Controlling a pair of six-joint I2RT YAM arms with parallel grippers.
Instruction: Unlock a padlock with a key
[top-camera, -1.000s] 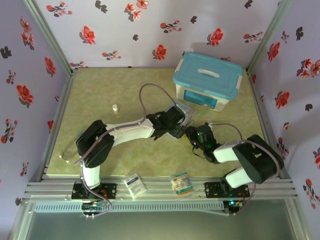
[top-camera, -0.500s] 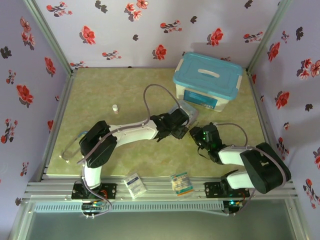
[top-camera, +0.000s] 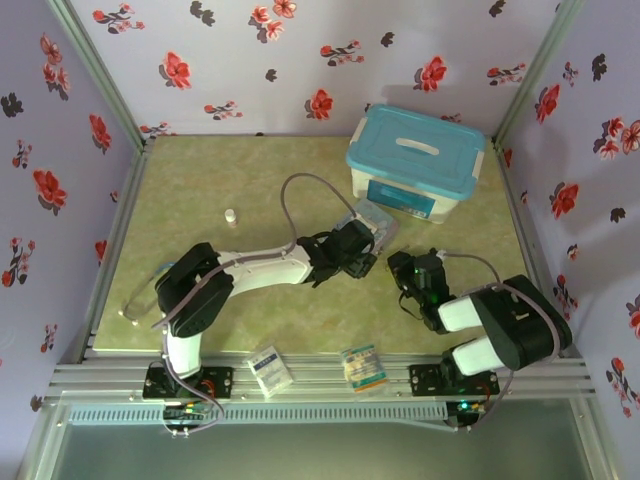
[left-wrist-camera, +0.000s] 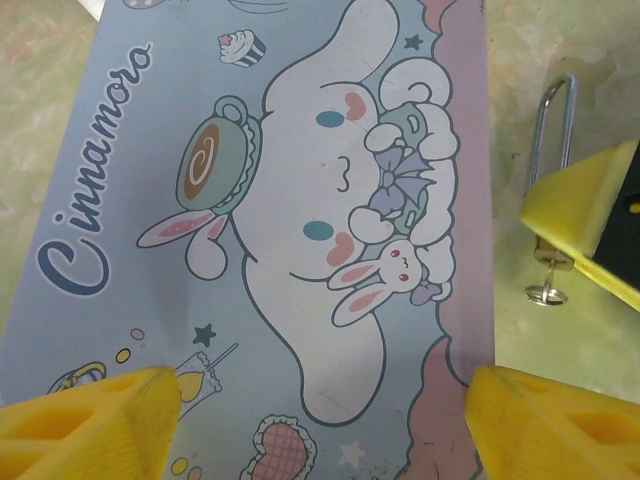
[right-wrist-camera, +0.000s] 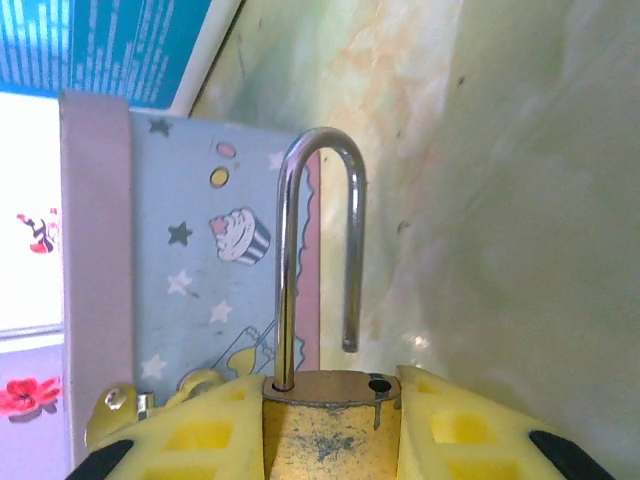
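Plainly open padlock (right-wrist-camera: 320, 430) between right fingers (right-wrist-camera: 470, 435).

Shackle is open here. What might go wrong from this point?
The right gripper pinches the padlock by its body alone; a slip would drop it. The open shackle stands near the cartoon tin, so a sideways move might snag it or press it shut. The key seems to dangle from the padlock and may fall out.

Soft even light, faint shadows; top view a bit soft, wrist cams sharp, padlock (right-wrist-camera: 320, 432) shackle glints.
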